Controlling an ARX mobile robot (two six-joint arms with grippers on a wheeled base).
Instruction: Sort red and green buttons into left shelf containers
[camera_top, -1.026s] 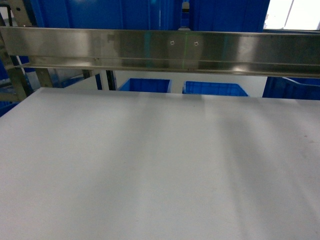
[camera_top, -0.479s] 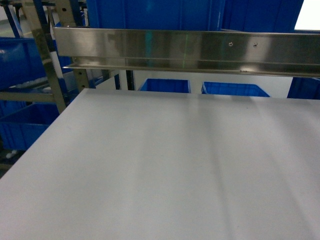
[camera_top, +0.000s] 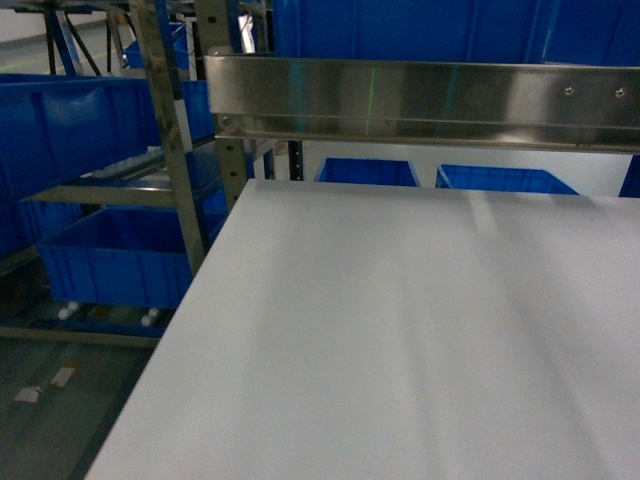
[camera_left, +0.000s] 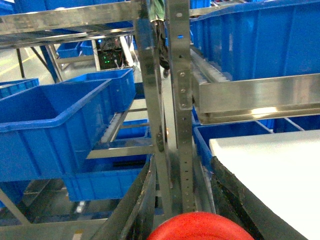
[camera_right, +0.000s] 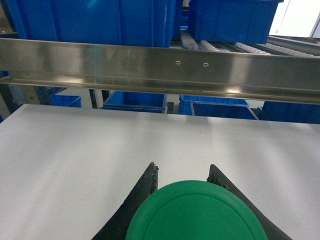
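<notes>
The red button (camera_left: 199, 228) shows as a wide red cap at the bottom of the left wrist view, and my left gripper (camera_left: 183, 162) is shut on it. The green button (camera_right: 196, 212) fills the bottom of the right wrist view, with my right gripper (camera_right: 182, 167) shut on it above the white table (camera_right: 75, 150). One deep blue container (camera_left: 50, 127) with a thick rim sits on the left shelf rack, ahead and to the left of the left gripper. It also shows at the upper left of the head view as container (camera_top: 70, 125), with another blue bin (camera_top: 115, 258) below it. Neither gripper shows in the head view.
A perforated steel upright (camera_left: 179, 100) of the rack stands directly ahead of the left gripper. A steel rail (camera_top: 420, 100) spans the back of the white table (camera_top: 400, 340). Smaller blue crates (camera_top: 368, 172) sit behind it and large blue bins above. Grey floor (camera_top: 60, 390) lies left.
The head view has swung left: the steel rail and table slid right in the picture, and the left shelf rack with its blue bins and the floor came into view.
</notes>
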